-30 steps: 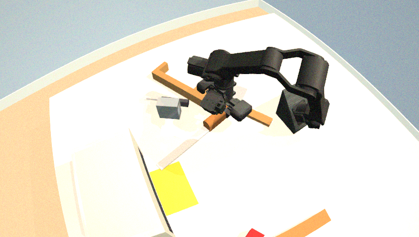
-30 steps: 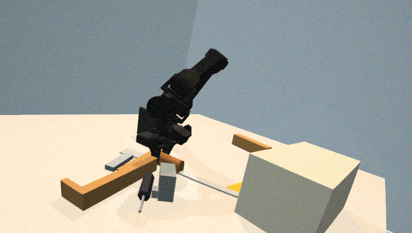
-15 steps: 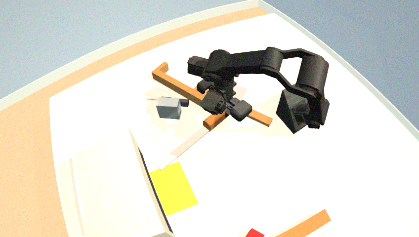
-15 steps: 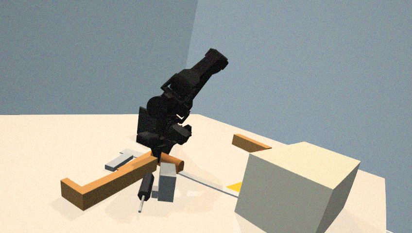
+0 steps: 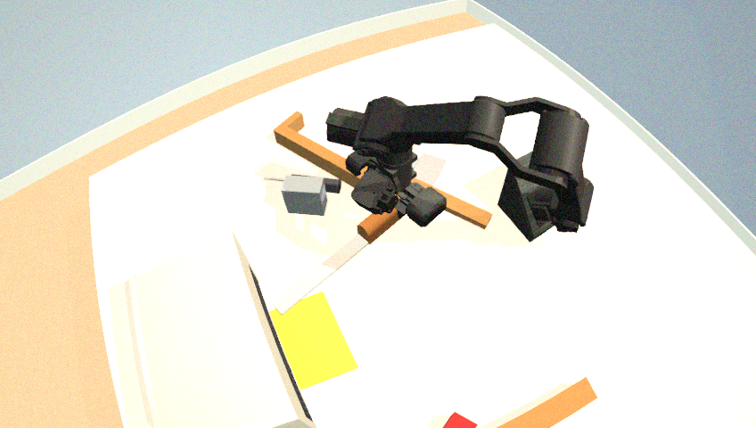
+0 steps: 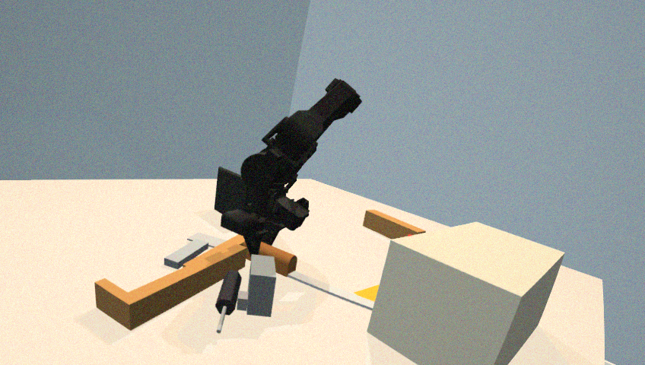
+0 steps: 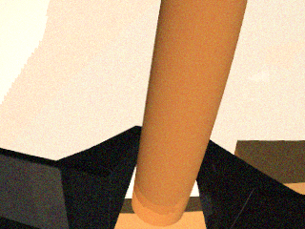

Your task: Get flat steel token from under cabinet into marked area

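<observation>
Your pincer (image 7: 167,181) is clamped on an orange rod (image 7: 191,83), one dark finger (image 7: 95,185) pressed against each side near its rounded near end. The rod runs up and away from you, leaning slightly right, to the top edge of the frame. Behind it lies the pale worktop (image 7: 83,57). Below the rod's end, between the fingers, an orange bar (image 7: 159,224) crosses flat, with its dark brown side showing above its orange top.
</observation>
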`<state>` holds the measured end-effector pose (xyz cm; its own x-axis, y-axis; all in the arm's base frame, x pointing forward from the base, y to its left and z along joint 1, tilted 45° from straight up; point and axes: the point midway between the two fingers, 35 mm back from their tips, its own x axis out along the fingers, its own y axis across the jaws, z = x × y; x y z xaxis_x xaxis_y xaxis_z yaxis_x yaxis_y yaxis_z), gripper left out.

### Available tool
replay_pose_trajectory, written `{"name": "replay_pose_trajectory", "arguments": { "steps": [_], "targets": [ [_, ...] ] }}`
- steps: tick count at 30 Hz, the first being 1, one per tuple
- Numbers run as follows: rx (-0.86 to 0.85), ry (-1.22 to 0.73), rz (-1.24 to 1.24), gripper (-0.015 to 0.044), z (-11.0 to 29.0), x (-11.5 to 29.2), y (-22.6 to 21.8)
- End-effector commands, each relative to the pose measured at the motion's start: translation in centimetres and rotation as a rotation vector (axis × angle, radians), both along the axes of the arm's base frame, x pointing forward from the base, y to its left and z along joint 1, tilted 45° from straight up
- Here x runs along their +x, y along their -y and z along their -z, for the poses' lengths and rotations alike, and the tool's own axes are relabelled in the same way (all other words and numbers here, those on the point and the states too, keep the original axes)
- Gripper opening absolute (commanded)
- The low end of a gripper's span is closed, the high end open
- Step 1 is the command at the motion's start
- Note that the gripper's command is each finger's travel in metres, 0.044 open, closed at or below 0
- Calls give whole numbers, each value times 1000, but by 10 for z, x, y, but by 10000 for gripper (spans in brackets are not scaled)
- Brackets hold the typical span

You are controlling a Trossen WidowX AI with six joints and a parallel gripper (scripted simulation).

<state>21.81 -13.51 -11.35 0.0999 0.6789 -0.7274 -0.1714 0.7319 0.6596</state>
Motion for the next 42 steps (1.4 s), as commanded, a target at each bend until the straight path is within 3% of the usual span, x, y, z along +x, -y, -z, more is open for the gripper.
{"name": "replay_pose_trajectory", "arguments": {
  "steps": [1, 42],
  "targets": [
    [1, 2, 1, 0, -1, 7, 0],
    [3, 6, 1, 0, -13, 71, -3]
  ]
}}
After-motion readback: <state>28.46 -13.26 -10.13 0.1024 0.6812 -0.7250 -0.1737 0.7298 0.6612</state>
